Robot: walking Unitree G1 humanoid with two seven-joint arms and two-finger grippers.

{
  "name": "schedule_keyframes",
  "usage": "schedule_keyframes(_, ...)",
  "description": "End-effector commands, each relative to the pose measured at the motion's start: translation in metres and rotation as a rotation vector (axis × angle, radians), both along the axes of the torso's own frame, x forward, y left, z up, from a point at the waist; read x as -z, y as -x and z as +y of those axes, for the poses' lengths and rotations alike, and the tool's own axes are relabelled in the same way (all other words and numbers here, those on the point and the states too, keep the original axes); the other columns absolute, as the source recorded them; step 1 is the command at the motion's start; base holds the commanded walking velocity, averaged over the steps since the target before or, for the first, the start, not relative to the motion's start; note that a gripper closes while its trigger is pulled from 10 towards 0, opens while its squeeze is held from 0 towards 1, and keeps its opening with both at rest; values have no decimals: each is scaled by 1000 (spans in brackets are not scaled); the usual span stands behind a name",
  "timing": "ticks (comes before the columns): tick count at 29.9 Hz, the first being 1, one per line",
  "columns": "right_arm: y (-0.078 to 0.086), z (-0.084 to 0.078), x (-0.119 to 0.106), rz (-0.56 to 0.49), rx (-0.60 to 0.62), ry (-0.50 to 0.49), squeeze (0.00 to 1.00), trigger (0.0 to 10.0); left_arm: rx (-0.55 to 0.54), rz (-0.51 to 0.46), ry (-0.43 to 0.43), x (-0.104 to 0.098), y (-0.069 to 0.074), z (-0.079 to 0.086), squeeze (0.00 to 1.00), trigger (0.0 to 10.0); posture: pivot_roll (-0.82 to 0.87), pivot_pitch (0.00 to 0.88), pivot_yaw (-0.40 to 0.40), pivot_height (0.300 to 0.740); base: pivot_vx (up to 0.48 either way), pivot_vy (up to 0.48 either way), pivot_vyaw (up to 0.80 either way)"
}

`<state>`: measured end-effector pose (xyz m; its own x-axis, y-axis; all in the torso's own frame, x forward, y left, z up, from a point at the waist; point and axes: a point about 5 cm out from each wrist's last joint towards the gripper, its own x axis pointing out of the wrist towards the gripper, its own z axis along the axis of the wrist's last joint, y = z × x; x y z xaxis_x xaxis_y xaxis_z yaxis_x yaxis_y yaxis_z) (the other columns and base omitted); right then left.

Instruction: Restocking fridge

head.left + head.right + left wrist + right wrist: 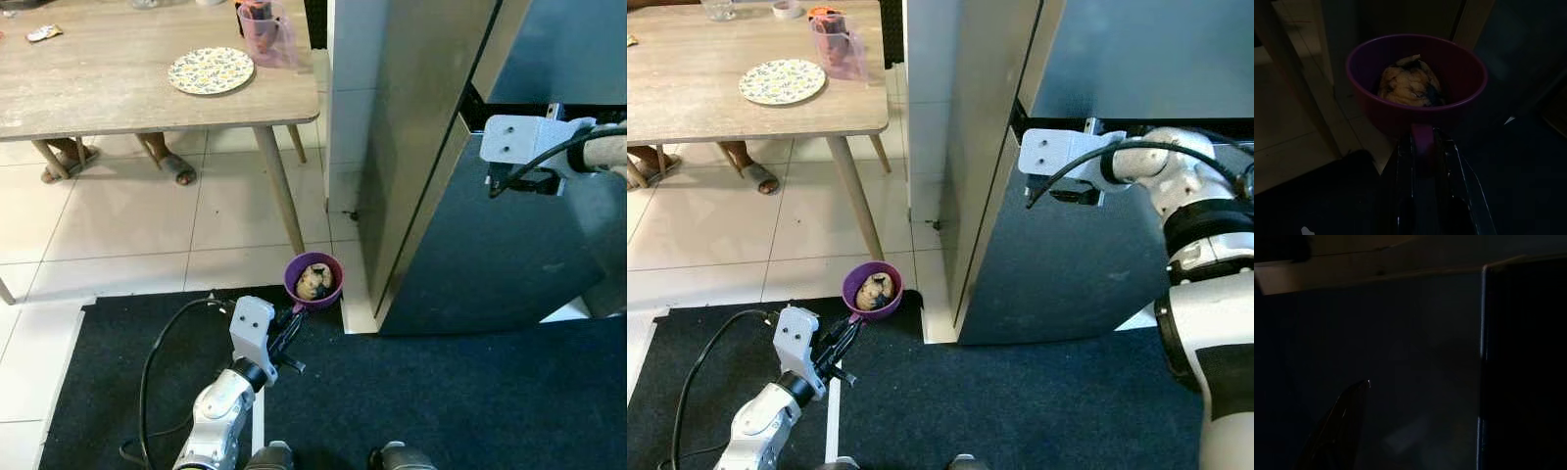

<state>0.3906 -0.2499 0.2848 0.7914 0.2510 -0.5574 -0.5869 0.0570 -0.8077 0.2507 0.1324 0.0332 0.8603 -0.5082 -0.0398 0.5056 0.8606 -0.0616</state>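
Observation:
A purple bowl with a yellow-brown piece of food in it hangs low over the floor, by the fridge's front corner. My left gripper is shut on the bowl's short handle, just behind the bowl and above the black mat. The fridge stands at the right, with dark blue-grey doors. My right gripper is raised against the fridge front, at the dark gap between the upper and lower doors. The right wrist view is very dark and faces the door panel.
A wooden table at the back left carries a patterned plate and a pink pitcher. One table leg stands just behind the bowl. A person's sandalled feet rest under the table. A black mat covers the near floor.

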Motion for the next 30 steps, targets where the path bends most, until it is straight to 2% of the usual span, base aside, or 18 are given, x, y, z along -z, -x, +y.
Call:
schedule_keyframes(1,7,-3,28,190,-22,45,0,10000,6,-13,12,-3,1,-3,0,10000,-1,176,-38,740,0,0,0)
schedule_keyframes(10,17,-12,25,323,-48,48,0,10000,10,-12,6,-5,-3,-3,0,10000,-6,158,-35,740,0,0,0)
schedule_keyframes(21,29,-15,5,447,-145,-49,0,10000,18,-15,6,-6,-7,-6,0,10000,-12,136,-36,740,0,0,0)
schedule_keyframes(25,34,-11,-1,492,-217,-106,0,10000,18,-15,7,-7,-7,-7,0,10000,-13,135,-35,740,0,0,0)
schedule_keyframes(26,37,-5,-7,494,-278,-165,0,10000,19,-15,8,-7,-8,-7,0,10000,-12,135,-36,740,0,0,0)
schedule_keyframes(27,37,-5,-7,494,-278,-165,0,10000,19,-15,8,-7,-8,-7,0,10000,-12,135,-36,740,0,0,0)
schedule_keyframes(28,50,12,-24,473,-434,-303,0,10000,18,-16,10,-7,-8,-7,0,10000,-13,134,-35,740,0,0,0)
schedule_keyframes(30,50,12,-24,473,-434,-303,0,10000,18,-16,10,-7,-8,-7,0,10000,-13,134,-35,740,0,0,0)
